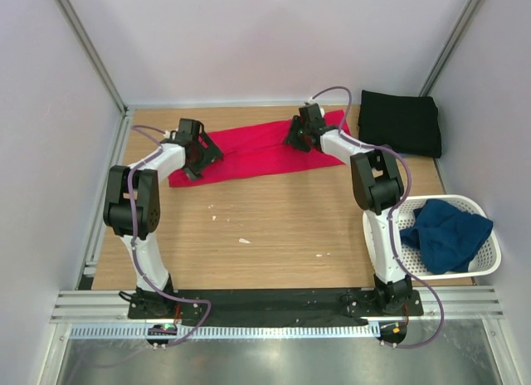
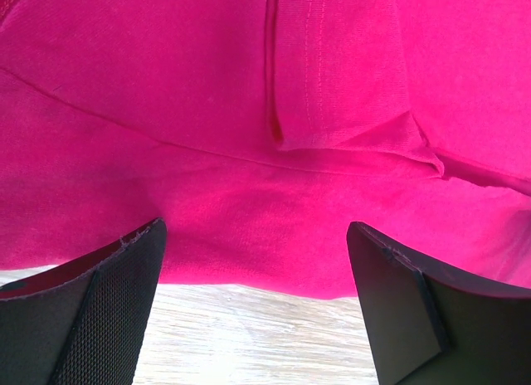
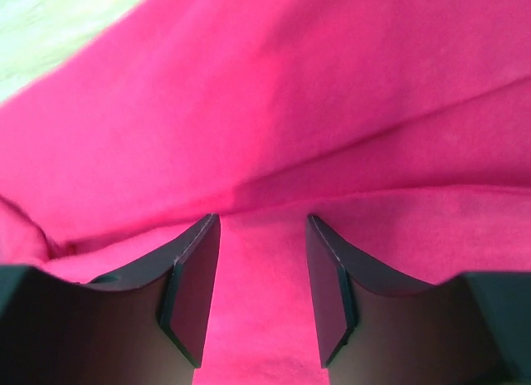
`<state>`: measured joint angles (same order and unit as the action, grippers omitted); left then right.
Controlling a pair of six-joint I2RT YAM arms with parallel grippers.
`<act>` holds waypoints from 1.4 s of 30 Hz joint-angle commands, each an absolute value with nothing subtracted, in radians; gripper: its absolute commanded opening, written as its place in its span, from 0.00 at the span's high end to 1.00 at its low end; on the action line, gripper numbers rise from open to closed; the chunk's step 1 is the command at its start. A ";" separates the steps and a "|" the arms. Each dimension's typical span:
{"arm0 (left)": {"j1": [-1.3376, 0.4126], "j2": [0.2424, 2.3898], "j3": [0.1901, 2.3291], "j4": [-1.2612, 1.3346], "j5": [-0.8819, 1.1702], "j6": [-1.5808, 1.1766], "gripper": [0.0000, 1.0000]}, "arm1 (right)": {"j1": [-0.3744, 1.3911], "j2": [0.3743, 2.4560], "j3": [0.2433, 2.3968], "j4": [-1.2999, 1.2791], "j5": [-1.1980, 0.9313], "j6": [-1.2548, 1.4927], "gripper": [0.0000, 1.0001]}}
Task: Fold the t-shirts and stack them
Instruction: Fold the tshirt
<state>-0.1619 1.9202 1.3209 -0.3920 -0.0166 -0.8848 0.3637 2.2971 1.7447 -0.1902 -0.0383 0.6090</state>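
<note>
Jaws over red t-shirt (image 1: 257, 153), seemingly left-right

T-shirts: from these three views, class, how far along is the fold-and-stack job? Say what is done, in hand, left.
Done: the black t-shirt lies folded at the far right corner. In hand: the red t-shirt is a long strip, with the left gripper and right gripper open over its ends. Left: the navy t-shirt sits crumpled in the white basket; nothing is stacked yet.
</note>
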 commanded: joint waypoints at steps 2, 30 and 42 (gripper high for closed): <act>-0.153 1.913 1.305 -0.360 -0.031 -0.891 0.10 | 0.350 2.324 1.874 -0.248 0.073 0.658 0.48; -0.101 1.997 1.364 -0.342 -0.071 -1.069 0.09 | 0.250 2.490 2.106 -0.466 0.084 0.020 0.20; -0.034 2.068 1.474 -0.442 -0.061 -0.910 0.09 | 0.268 2.240 1.641 -0.489 0.028 0.189 0.20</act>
